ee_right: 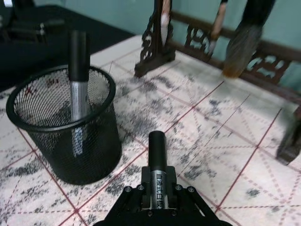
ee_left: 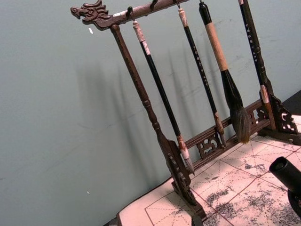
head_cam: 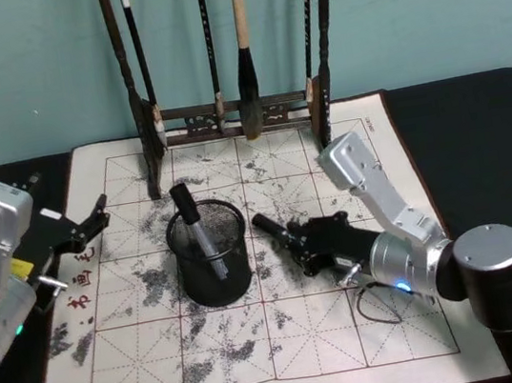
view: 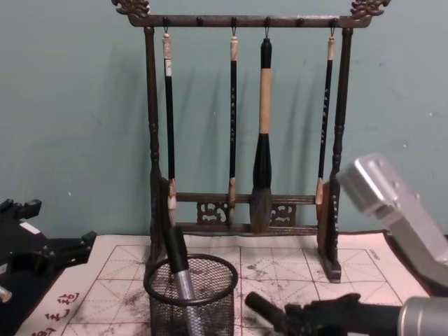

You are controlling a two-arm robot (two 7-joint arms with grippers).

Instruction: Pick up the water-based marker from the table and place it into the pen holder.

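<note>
Marker [ee_right: 156, 147] gripped, tip beside pen holder [ee_right: 96, 146] rim

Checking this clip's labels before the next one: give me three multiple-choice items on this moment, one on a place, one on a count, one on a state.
1. Where is the right gripper?
A. beside the pen holder, on its right
B. inside the pen holder
C. on the pen holder's left

2. How many brushes hang on the brush rack?
A. two
B. four
C. six

3. What does the right gripper hold?
A. nothing
B. a brush
C. a marker

Answers:
1 A, the head view shows it right of the holder, with the left gripper idle at the mat's left edge.
2 B, four hang in the chest view.
3 C, the marker sits clamped in it in the right wrist view.
</note>
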